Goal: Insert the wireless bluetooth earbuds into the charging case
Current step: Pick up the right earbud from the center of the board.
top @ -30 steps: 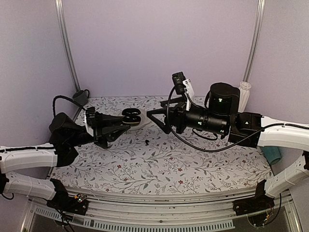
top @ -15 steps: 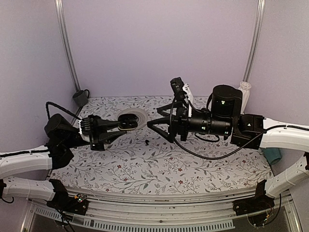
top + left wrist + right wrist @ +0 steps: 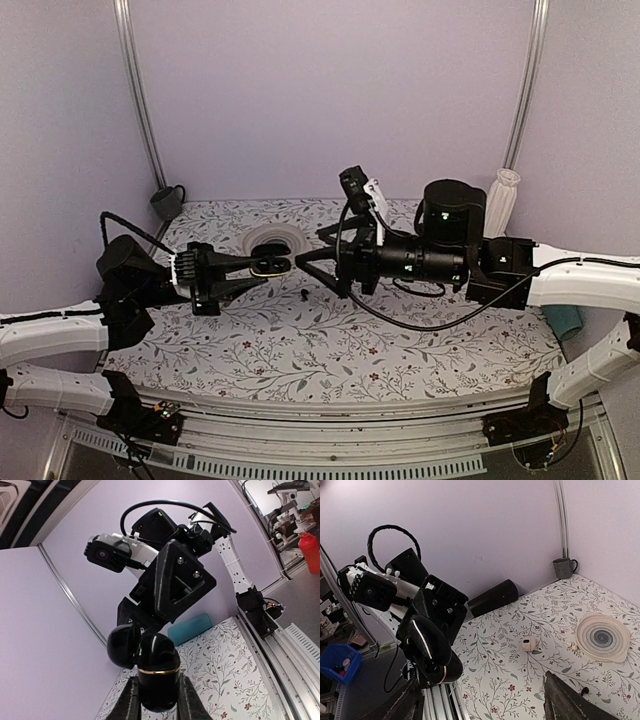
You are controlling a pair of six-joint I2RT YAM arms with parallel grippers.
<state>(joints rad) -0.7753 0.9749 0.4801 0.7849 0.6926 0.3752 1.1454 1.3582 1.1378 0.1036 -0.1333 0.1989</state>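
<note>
Blackness is hiding the inside of the charging case (image 3: 158,672), so we are not telling what is lying in it; its lid is hanging open. The left end effector (image 3: 268,267) is clamping the case aloft, just beside the right end effector (image 3: 309,248), whose fingers are standing wide apart. One earbud (image 3: 303,294) is lying as a dark speck on the floral surface (image 3: 300,345) below them, and the case is partly covering a white dish (image 3: 250,240) behind

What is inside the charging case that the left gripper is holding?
The charging case, clamped in the left gripper, has its lid open, but its inside faces away or reads plain dark. Its contents cannot be told.
</note>
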